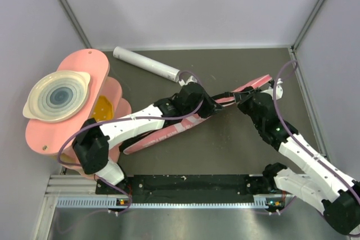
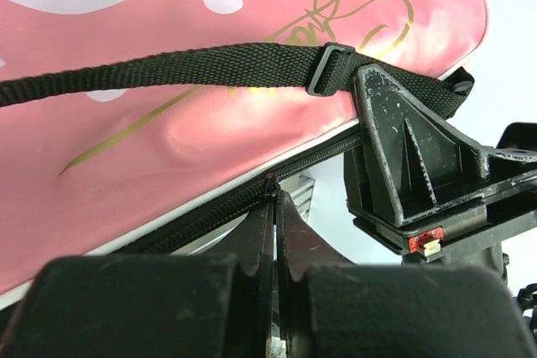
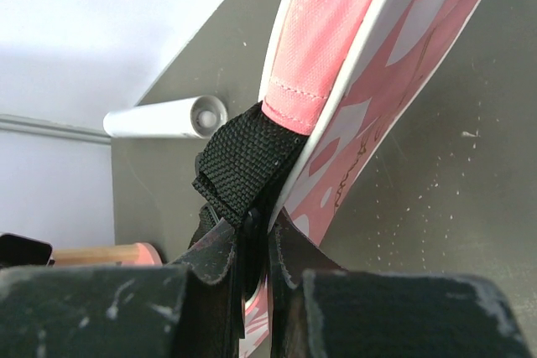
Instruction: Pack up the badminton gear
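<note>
Grey table (image 1: 225,155), bag (image 1: 163,137) lying diagonally, left gripper (image 2: 273,200) clenched on its zip (image 2: 210,211), right gripper (image 3: 254,228) clenched on its strap (image 3: 243,165), tube (image 1: 146,63) near back wall.

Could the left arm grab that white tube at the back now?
Probably not yet: its end effector is shut on the pink bag at the zipper. The white tube lies just beyond, seemingly unblocked.
</note>
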Controlling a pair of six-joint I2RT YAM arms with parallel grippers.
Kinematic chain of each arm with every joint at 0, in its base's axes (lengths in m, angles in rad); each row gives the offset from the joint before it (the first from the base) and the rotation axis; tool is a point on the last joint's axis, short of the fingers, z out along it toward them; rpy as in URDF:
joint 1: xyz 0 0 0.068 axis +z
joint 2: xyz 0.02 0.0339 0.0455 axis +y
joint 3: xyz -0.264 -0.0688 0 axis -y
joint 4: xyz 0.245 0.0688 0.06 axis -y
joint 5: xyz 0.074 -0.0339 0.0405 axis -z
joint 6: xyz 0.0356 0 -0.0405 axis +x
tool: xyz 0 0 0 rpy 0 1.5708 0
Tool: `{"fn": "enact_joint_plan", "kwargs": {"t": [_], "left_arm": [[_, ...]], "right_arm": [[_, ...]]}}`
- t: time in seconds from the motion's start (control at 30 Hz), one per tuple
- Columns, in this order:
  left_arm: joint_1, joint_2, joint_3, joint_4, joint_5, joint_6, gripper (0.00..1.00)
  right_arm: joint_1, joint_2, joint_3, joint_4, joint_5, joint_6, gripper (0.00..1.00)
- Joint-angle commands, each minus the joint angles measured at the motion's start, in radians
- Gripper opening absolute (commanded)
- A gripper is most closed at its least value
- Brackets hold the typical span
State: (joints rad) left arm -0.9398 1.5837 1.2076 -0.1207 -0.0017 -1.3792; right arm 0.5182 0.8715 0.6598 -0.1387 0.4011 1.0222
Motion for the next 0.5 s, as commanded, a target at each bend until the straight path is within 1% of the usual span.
{"fn": "enact_joint_plan", "kwargs": {"t": [0.0, 0.07, 0.2, 0.37, 0.47], "left_arm": [[0.025, -0.09, -0.013, -0.1, -0.121, 0.072, 0.0], [0.027, -0.126, -0.054, -0.109, -0.129, 0.083, 0.0], [0.029, -0.175, -0.109, -0.135, -0.121, 0.167, 0.0], [0.03, -0.275, -0.235, -0.132, -0.126, 0.216, 0.0], [0.03, -0.349, -0.296, -0.166, -0.141, 0.261, 0.0]], "right_arm": [[-0.003, -0.049, 0.027, 0.048, 0.152, -0.082, 0.0], [-0.033, -0.046, 0.041, 0.033, 0.157, -0.088, 0.0], [-0.092, -0.035, 0.063, 0.028, 0.148, -0.111, 0.0], [-0.182, 0.001, 0.106, 0.027, 0.081, -0.138, 0.0], [-0.231, 0.033, 0.132, 0.022, 0.053, -0.161, 0.0]]}}
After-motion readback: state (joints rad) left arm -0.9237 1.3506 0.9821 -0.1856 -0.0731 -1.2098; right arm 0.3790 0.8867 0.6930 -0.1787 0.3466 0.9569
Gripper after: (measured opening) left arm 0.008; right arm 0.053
